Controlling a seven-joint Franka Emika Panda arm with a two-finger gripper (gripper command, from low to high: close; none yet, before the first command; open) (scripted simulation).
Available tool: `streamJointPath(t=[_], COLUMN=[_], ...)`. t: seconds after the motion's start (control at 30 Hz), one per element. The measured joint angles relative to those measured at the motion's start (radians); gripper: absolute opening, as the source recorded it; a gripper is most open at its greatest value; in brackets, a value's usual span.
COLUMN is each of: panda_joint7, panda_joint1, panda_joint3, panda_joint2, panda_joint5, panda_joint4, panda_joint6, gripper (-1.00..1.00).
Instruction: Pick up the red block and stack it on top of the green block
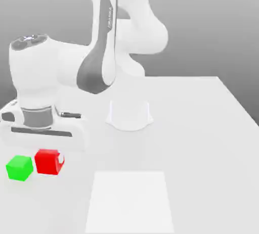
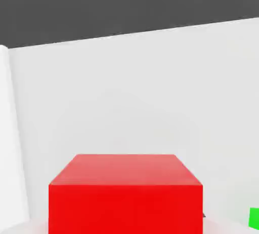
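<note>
Well, the big white table (image 1: 197,137) spreads out under the hand, and the big white arm (image 1: 76,66) bends over it, with a pale flat patch (image 1: 130,202) on the table, off to the exterior view's right of the hand. The arm's hand (image 1: 49,162) points down and is closed on the red block (image 1: 46,162), holding it between its fingertips. Just beside that, toward the exterior view's left of the fingertips, the green block (image 1: 19,168) sits on the table, not touching the red one.
</note>
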Motion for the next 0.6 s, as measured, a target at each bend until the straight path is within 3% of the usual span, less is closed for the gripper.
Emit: streamJointPath(t=[0.13, 0.33, 0.37, 0.6], panda_joint7=[0.021, -0.07, -0.084, -0.086], panda_joint1=[-0.145, -0.162, -0.171, -0.173], panda_joint3=[-0.046, 0.016, 0.029, 0.031], panda_joint2=[0.005, 0.155, 0.178, 0.18], panda_joint5=[0.022, 0.154, 0.174, 0.176], panda_joint4=[0.009, 0.019, 0.02, 0.02], panda_joint6=[-0.005, 0.125, 0.144, 0.147], gripper=[-1.0, -1.0, 1.0, 1.0])
